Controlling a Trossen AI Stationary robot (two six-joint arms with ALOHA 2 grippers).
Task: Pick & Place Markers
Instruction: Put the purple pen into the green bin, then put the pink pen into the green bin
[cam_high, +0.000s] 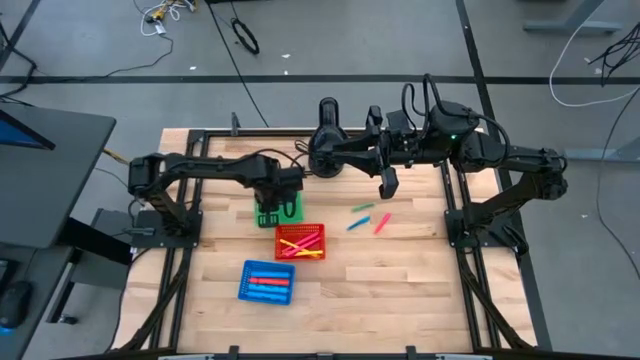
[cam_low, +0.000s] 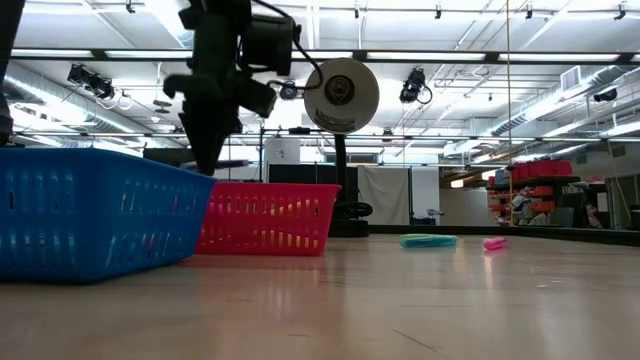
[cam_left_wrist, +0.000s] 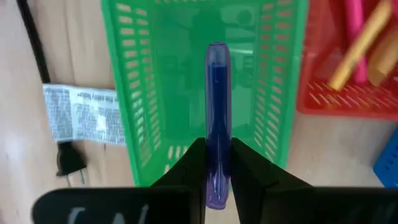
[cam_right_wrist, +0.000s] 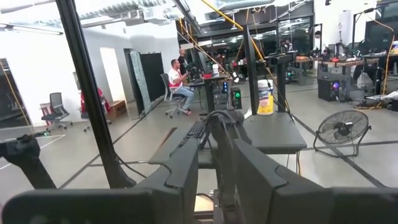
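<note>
Closest to the left wrist camera, the left gripper is clamped tight on a blue marker, which lies along the fingers and sticks out forward over the open green basket. The step in hand looks like a drop, and from the high view the gripper sits over that basket's middle. To do it well the arm should stay centred between the basket's walls and come lower before opening, so the marker cannot bounce off the rim or roll out toward the power cord beside it. The red basket just beside already holds yellow and pink markers, and the blue basket holds blue ones and a red one. Three loose markers lie on the table near the right arm. The right gripper waits raised above the table's far side, fingers slightly parted and empty.
</note>
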